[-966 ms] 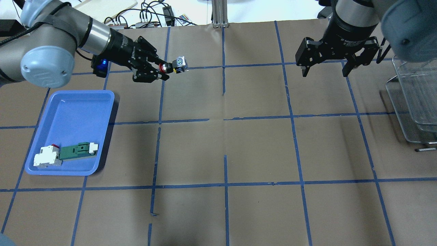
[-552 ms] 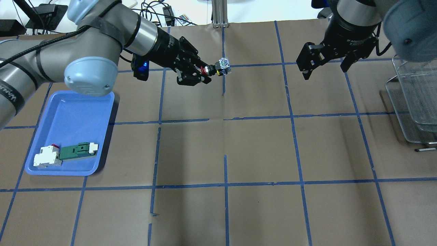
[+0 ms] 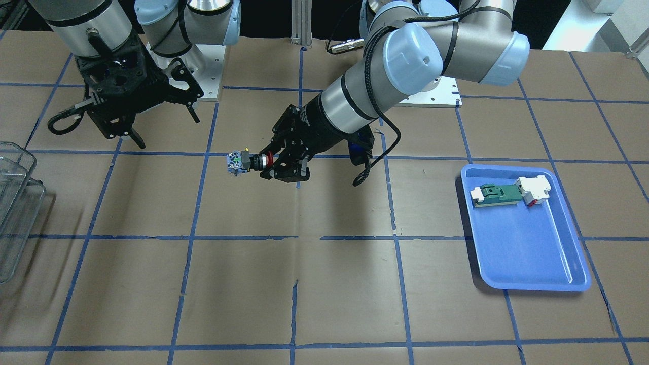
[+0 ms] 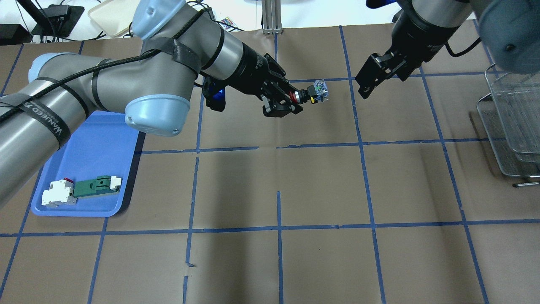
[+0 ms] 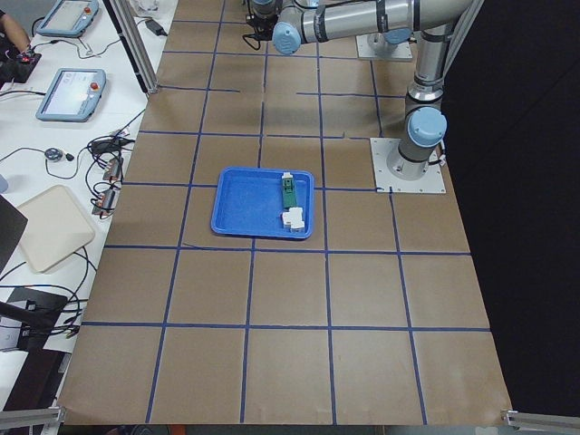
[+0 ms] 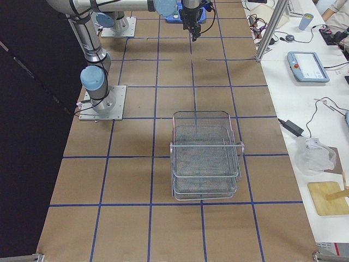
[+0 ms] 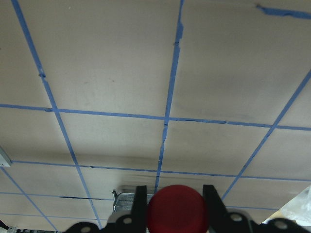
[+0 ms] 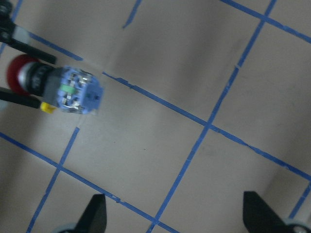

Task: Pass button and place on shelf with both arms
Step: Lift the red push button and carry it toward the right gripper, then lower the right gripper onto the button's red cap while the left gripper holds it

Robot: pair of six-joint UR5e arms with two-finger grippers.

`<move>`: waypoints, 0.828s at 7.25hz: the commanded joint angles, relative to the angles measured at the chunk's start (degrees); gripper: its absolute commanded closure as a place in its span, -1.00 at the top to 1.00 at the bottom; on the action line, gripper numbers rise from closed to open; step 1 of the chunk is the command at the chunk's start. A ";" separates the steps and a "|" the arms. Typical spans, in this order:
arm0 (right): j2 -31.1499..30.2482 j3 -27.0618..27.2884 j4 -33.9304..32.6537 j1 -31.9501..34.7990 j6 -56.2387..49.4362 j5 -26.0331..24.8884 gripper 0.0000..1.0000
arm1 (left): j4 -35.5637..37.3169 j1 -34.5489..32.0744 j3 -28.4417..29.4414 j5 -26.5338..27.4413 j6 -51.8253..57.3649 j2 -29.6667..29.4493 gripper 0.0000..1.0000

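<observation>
My left gripper (image 4: 297,99) is shut on the button (image 4: 315,93) and holds it level above the table's far middle, with the blue-white block pointing towards the right arm. In the left wrist view the red cap (image 7: 176,212) sits between the fingers. In the front view the left gripper (image 3: 268,163) holds the button (image 3: 242,162) the same way. My right gripper (image 3: 165,126) is open and empty, a short way from the button's block end. The right wrist view shows the button (image 8: 63,90) at upper left, beyond the spread fingertips (image 8: 95,213). The wire-mesh shelf (image 4: 512,126) stands at the right edge.
A blue tray (image 4: 93,139) at the left holds a green-and-white flat part (image 4: 95,187) and a white block with a red bit (image 4: 57,196). The shelf also shows in the exterior right view (image 6: 204,158). Cables and an aluminium post lie beyond the table's far edge.
My left arm has carried the button rightward across the table's centre line towards the right arm. My right gripper has turned and shifted slightly left, still open.
</observation>
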 commanded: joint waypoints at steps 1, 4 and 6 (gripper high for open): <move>-0.22 0.27 0.31 0.11 -18.35 1.71 1.00 | 2.51 -1.77 -0.04 0.10 -2.80 -0.05 -1.00; 0.39 0.27 -0.82 0.11 -45.58 1.79 1.00 | 2.51 -2.56 -0.04 0.10 -3.76 0.84 -1.00; 2.15 -0.96 -0.04 0.72 -48.23 2.93 0.97 | 2.60 -2.92 -0.04 0.01 -4.90 1.01 -1.00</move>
